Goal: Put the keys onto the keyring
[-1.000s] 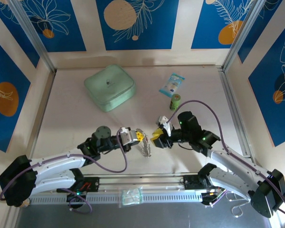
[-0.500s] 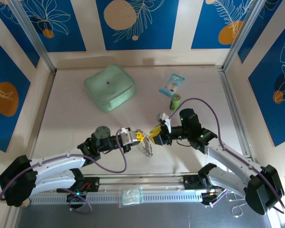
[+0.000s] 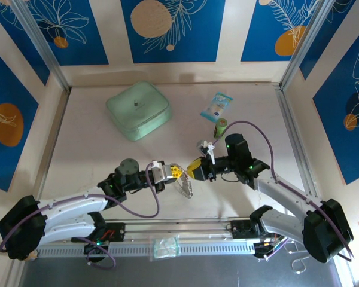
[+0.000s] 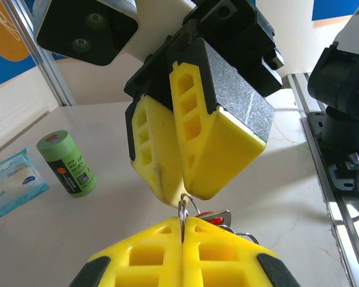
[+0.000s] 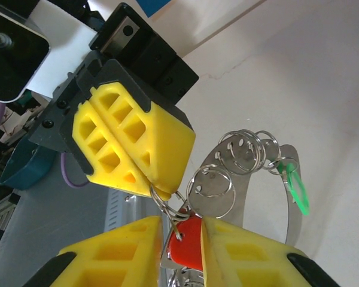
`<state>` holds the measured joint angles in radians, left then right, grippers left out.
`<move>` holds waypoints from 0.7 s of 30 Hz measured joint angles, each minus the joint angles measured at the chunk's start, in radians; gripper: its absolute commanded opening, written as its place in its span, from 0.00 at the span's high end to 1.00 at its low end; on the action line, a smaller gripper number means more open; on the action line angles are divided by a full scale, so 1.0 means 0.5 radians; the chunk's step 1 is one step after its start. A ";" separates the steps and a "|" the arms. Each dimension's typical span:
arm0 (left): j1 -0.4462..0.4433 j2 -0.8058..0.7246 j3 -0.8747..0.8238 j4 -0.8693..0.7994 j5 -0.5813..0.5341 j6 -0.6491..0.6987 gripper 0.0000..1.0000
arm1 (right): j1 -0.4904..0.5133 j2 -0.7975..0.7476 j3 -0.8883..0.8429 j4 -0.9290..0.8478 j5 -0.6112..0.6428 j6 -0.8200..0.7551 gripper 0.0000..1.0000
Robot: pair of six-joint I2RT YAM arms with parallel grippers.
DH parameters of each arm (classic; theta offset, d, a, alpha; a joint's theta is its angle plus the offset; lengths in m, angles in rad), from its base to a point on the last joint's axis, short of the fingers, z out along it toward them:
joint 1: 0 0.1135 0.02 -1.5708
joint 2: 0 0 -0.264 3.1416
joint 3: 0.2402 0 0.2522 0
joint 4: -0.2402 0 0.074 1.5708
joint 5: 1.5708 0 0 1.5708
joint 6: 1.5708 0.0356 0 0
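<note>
The keyring [image 3: 183, 186] hangs between the two grippers above the table's front middle; in the right wrist view it is a pale metal band [image 5: 292, 222] carrying several silvery split rings. My left gripper [image 4: 182, 222] is shut on one small split ring [image 4: 183, 208]. The red key [image 5: 186, 242] hangs at that ring, and my right gripper [image 5: 182, 226] is still closing its fingers around the red head. The two grippers' yellow tips nearly touch. A green key [image 5: 297, 190] dangles from a ring on the far side of the band.
A mint-green square pouch [image 3: 137, 109] lies at the back left. A blue-white packet [image 3: 217, 106] and a small green upright cylinder [image 3: 220, 127] stand at the back right, close behind the right arm. A clear plastic bag [image 3: 166, 246] rests on the front rail.
My right gripper has moved left up to the left gripper's tip and narrowed its jaws around the red key. The left arm has held still with the ring.
</note>
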<state>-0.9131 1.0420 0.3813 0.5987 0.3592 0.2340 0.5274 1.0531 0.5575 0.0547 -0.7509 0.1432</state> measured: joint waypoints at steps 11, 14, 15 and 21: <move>0.000 0.000 -0.008 0.003 0.001 -0.001 1.00 | 0.000 0.000 0.000 0.011 -0.056 0.014 0.84; 0.000 0.000 -0.008 0.003 0.001 -0.001 1.00 | 0.001 0.001 0.000 0.012 -0.063 0.014 0.87; 0.000 0.000 -0.008 0.002 0.001 0.000 1.00 | 0.000 0.001 0.000 0.012 -0.065 0.014 0.88; 0.000 0.000 -0.008 0.002 0.002 -0.001 1.00 | 0.000 0.023 0.000 0.019 -0.072 0.028 0.95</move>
<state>-0.9131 1.0420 0.3775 0.5999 0.3599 0.2337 0.5274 1.0645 0.5575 0.0643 -0.7868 0.1574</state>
